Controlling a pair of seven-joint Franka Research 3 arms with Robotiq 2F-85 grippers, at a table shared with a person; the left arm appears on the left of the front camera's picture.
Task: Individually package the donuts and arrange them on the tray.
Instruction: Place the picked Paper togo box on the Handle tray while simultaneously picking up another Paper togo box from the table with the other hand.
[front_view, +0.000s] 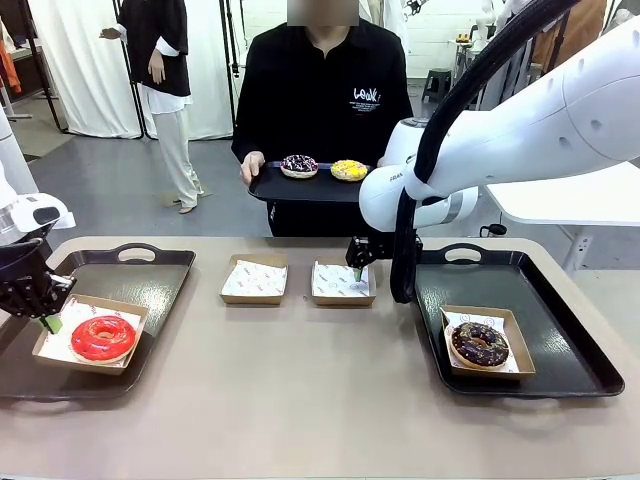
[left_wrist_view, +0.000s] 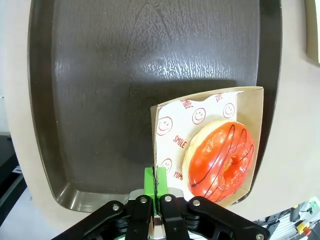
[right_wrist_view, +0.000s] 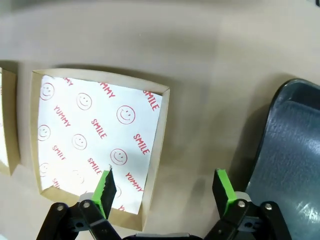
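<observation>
A glossy red donut (front_view: 102, 337) (left_wrist_view: 220, 160) lies in a paper-lined cardboard box (front_view: 48, 352) (left_wrist_view: 250, 100) on the left black tray (front_view: 150, 275) (left_wrist_view: 100, 100). My left gripper (front_view: 46, 322) (left_wrist_view: 156, 177) is shut on that box's left wall. A chocolate sprinkled donut (front_view: 479, 344) lies boxed on the right tray (front_view: 560, 350). My right gripper (front_view: 357, 270) (right_wrist_view: 165, 189) hangs open over the right-hand edge of an empty lined box (front_view: 342, 283) (right_wrist_view: 100, 135). The person holds a small black tray (front_view: 270, 187) carrying a dark sprinkled donut (front_view: 299, 166) and a yellow donut (front_view: 349, 170).
A second empty lined box (front_view: 254, 279) sits mid-table to the left of the first. The right tray's rim (right_wrist_view: 295, 150) lies close beside my right gripper. A white table (front_view: 580, 205) stands behind at the right. Another person stands far back left.
</observation>
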